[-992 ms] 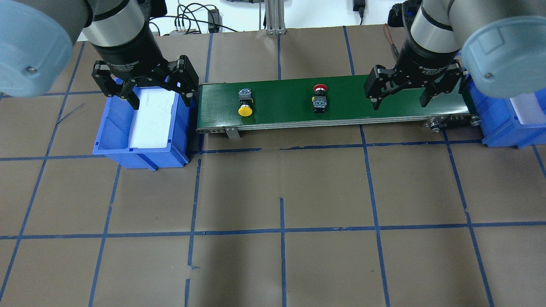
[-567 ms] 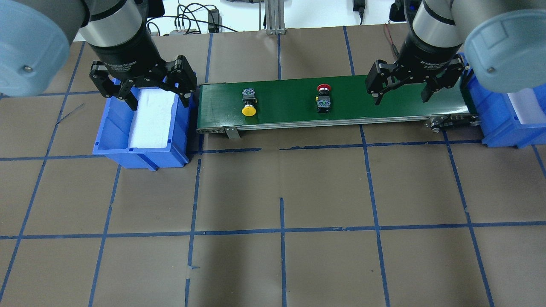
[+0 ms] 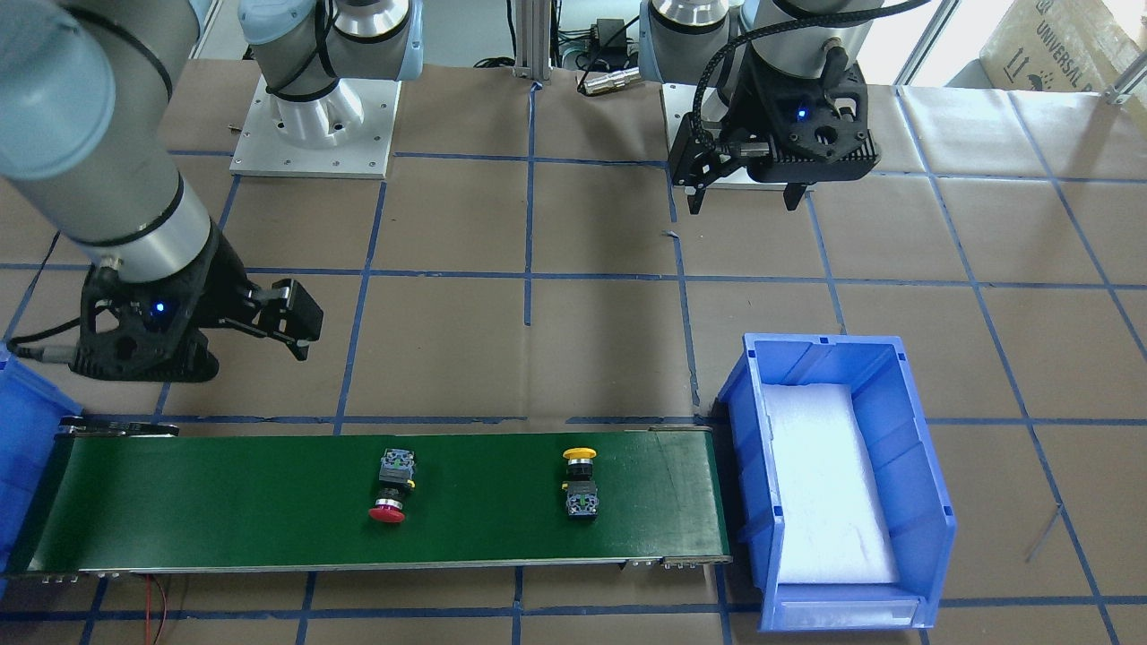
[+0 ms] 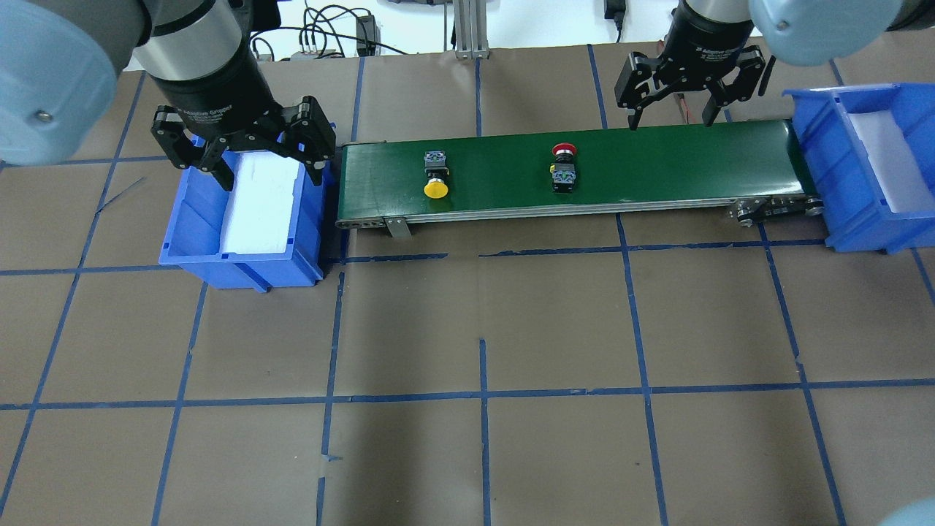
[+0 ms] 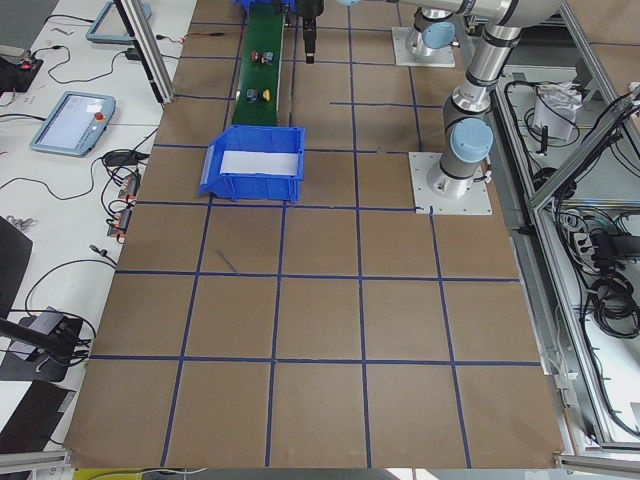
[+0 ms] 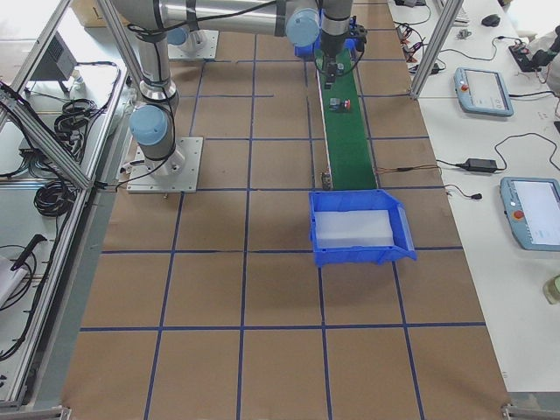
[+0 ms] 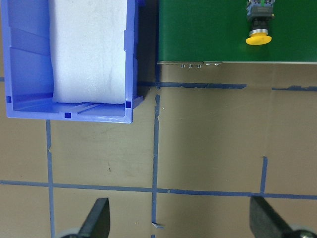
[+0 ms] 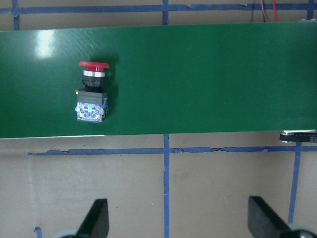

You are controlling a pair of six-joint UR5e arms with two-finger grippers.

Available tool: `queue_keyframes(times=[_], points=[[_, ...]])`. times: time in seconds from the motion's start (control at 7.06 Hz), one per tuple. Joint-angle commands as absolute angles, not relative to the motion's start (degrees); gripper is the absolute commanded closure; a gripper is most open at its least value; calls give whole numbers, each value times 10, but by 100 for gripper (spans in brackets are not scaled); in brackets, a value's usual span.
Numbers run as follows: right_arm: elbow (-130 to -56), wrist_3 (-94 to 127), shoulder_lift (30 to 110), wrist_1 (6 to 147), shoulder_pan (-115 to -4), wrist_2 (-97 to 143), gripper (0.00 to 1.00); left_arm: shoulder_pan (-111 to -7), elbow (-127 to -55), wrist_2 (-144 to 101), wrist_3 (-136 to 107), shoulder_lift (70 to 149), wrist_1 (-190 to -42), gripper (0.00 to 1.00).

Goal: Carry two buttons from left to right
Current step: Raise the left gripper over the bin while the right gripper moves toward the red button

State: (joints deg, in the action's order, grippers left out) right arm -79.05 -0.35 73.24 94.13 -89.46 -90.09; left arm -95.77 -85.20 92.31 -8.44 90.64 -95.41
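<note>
Two buttons lie on their sides on the green conveyor belt (image 4: 657, 161). The yellow button (image 4: 436, 177) (image 3: 580, 484) (image 7: 259, 25) is near the belt's left end. The red button (image 4: 563, 166) (image 3: 391, 488) (image 8: 92, 91) is near the middle. My left gripper (image 4: 269, 174) (image 7: 181, 223) hangs open and empty over the bare table in front of the left blue bin (image 4: 197, 219), left of the yellow button. My right gripper (image 4: 670, 120) (image 8: 179, 223) is open and empty, over the table in front of the belt, to the right of the red button.
A second blue bin (image 4: 818, 146) with white foam inside stands at the belt's right end. The left bin also holds a white foam pad (image 4: 256, 204). Cables and an aluminium post (image 4: 467, 29) sit behind the belt. Brown paper with blue tape lines covers the table (image 4: 482, 329).
Both buttons have shifted a little to the right on the belt. My right gripper has moved forward toward the belt's near edge. The left gripper has barely moved.
</note>
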Motion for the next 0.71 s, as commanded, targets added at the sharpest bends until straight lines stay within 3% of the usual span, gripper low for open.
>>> queue_keyframes(times=[0.0,0.57], points=[[-775,1,680,960,-897,-902,0,-960,-851,921,-84,902,-957,0],[-808,9,615,1084,-900,-901,0,-960,-853,922,-84,898,-961,0]])
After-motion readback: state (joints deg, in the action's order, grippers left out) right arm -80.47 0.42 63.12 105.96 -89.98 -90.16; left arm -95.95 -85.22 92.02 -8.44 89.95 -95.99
